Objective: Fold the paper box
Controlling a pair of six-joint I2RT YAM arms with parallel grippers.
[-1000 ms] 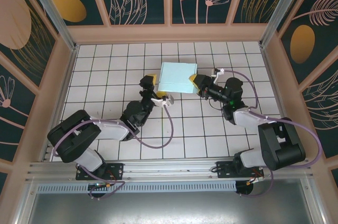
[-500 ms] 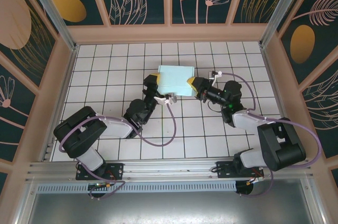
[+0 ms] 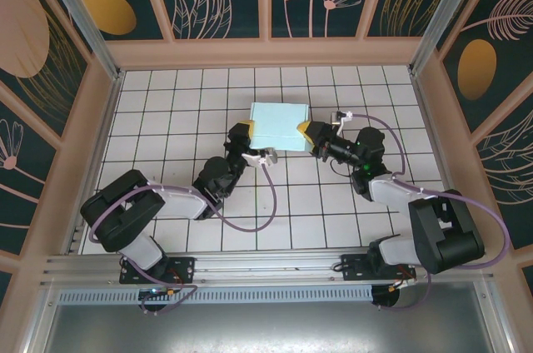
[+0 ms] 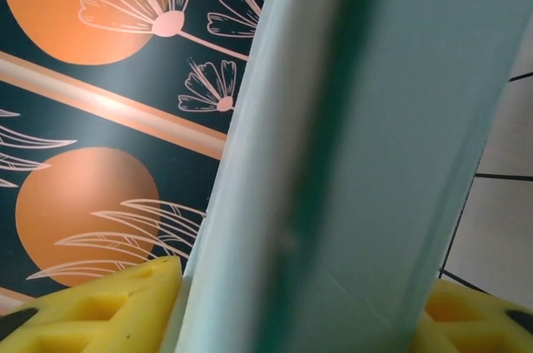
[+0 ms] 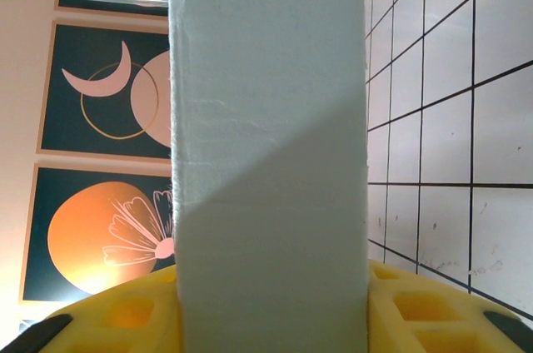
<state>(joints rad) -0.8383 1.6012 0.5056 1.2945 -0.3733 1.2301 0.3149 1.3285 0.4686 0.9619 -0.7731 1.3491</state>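
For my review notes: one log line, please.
paper box: partly folded | left gripper: gripping left end | right gripper: gripping right end

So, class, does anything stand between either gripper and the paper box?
Nothing visible does. The paper box sits directly between the yellow fingers of the left gripper and those of the right gripper.

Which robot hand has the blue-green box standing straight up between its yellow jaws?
The right gripper: in its wrist view the paper box stands square between the yellow jaws. Seen from the left gripper, it leans slanted.
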